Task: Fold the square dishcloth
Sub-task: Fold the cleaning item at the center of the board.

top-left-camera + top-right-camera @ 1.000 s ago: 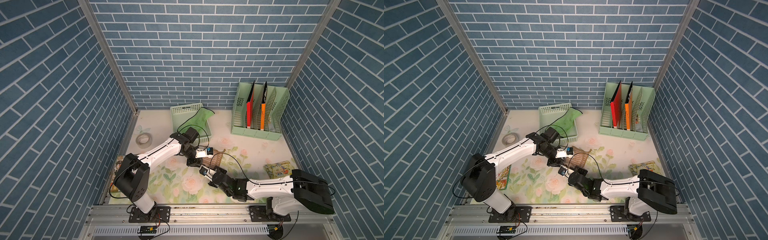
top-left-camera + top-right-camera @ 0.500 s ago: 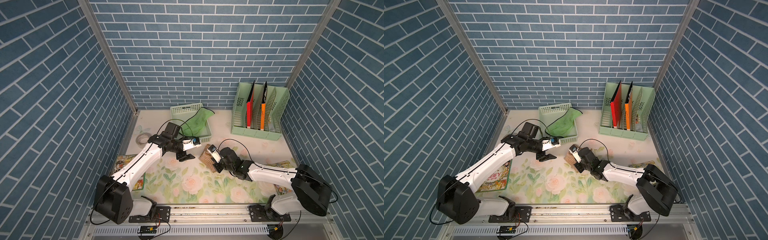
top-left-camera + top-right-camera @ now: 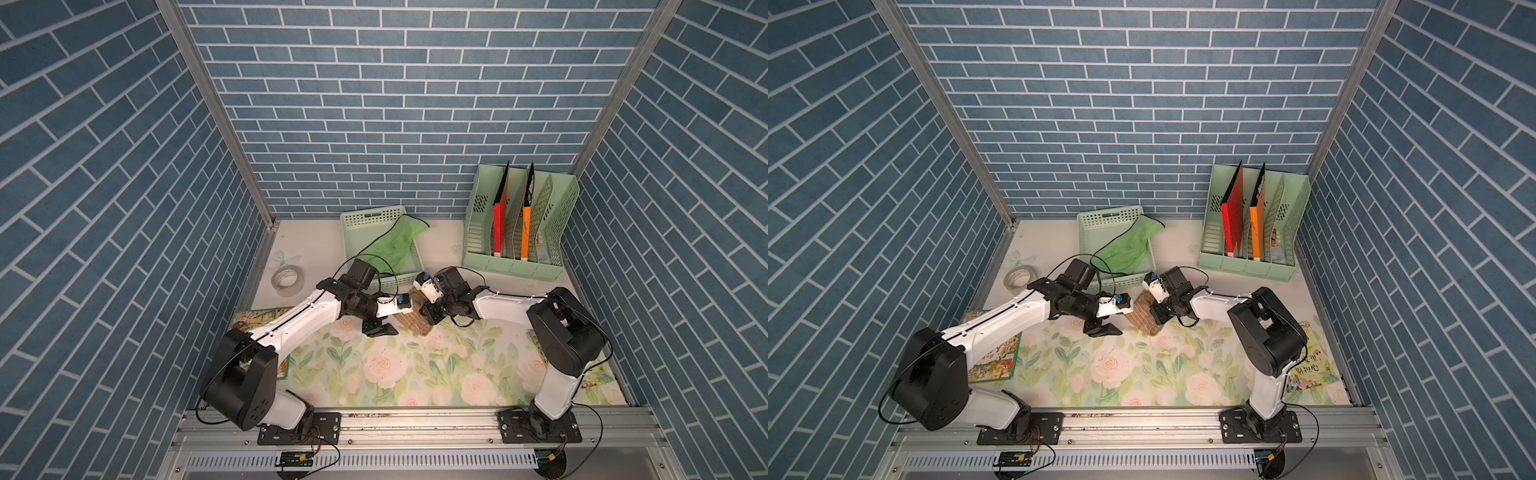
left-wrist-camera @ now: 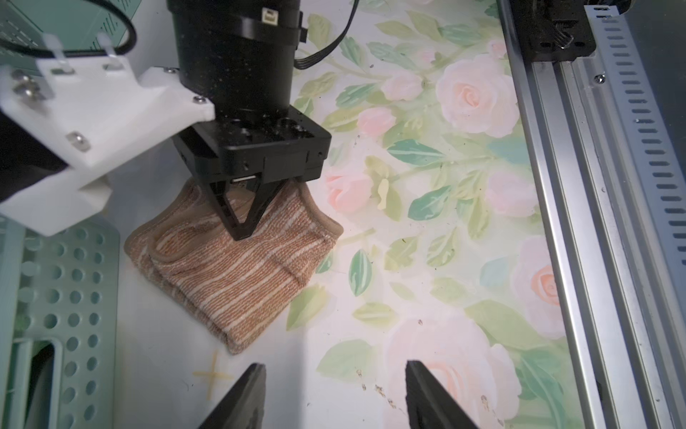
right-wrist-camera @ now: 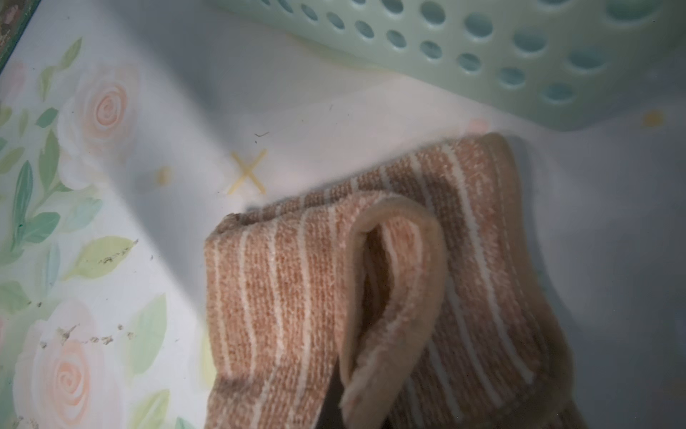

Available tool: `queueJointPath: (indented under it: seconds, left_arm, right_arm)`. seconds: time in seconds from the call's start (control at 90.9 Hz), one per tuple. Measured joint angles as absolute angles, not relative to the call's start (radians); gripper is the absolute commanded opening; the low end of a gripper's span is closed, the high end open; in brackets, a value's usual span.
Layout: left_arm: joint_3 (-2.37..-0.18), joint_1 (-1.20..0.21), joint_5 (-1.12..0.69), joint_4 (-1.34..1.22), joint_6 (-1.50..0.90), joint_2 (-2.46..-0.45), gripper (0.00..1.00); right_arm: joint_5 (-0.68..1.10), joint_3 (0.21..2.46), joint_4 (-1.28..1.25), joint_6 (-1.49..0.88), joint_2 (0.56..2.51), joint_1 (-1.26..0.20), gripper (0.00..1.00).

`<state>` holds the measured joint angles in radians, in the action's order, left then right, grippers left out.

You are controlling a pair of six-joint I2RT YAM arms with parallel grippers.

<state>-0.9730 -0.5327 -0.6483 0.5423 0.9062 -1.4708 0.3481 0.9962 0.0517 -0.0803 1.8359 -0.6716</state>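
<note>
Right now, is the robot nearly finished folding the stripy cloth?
Nearly. Done: the dishcloth already lies doubled into a small layered bundle. In hand: the right gripper is shut on it, where a raised loop of its edge stands up; the left gripper is open and empty beside it. Left: probably lay that loop flat, neaten the layers and let go.
</note>
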Motion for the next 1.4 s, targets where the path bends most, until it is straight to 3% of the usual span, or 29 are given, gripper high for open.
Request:
queueJointPath:
  seconds: [0.396,0.616,0.825,0.902,1.001,1.144,1.397]
  left_arm:
    - [-0.971,-0.546,-0.575,0.253,0.837,-1.622,0.55]
    - [-0.980,-0.561,-0.485,0.157,0.825,-1.735,0.48]
    - [-0.981,-0.570,-0.414,0.136,0.823,-1.786,0.47]
    - [-0.981,-0.574,-0.406,0.136,0.823,-1.786,0.47]
    - [-0.982,-0.575,-0.402,0.138,0.822,-1.786,0.47]
    - [-0.999,-0.574,-0.406,0.162,0.811,-1.786,0.47]
    - [-1.029,-0.557,-0.463,0.216,0.770,-1.736,0.49]
  right_arm:
    - [0.461,1.072,0.109,-0.073,1.881,-0.637,0.02]
    - [0.476,1.097,0.118,-0.077,1.913,-0.617,0.49]
    - [0.445,1.053,0.108,-0.084,1.825,-0.599,0.56]
    - [0.416,1.019,0.102,-0.105,1.742,-0.585,0.64]
    - [0.373,0.981,0.075,-0.133,1.649,-0.577,0.55]
    - [0.376,0.836,-0.040,-0.233,1.547,-0.579,0.31]
    - [0.473,0.682,-0.236,-0.413,1.556,-0.677,0.23]
